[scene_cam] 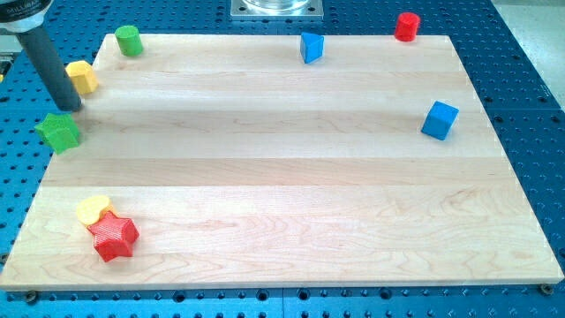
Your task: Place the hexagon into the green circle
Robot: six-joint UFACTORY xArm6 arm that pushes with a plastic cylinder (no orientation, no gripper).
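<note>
The yellow hexagon point(82, 77) lies near the board's left edge, towards the view's top. The green circle, a green cylinder point(129, 41), stands at the board's top-left corner, up and to the right of the hexagon. My dark rod comes down from the view's top left. My tip point(71, 107) rests just below and slightly left of the hexagon, close to its lower-left side or touching it. The tip is just above a green star point(59, 132).
A yellow heart point(92, 209) touches a red star point(113, 236) at the bottom left. A blue block point(311, 47) sits at the top middle, a red cylinder point(406, 26) at the top right, and a blue cube point(440, 119) at the right. The wooden board point(282, 177) lies on a blue perforated table.
</note>
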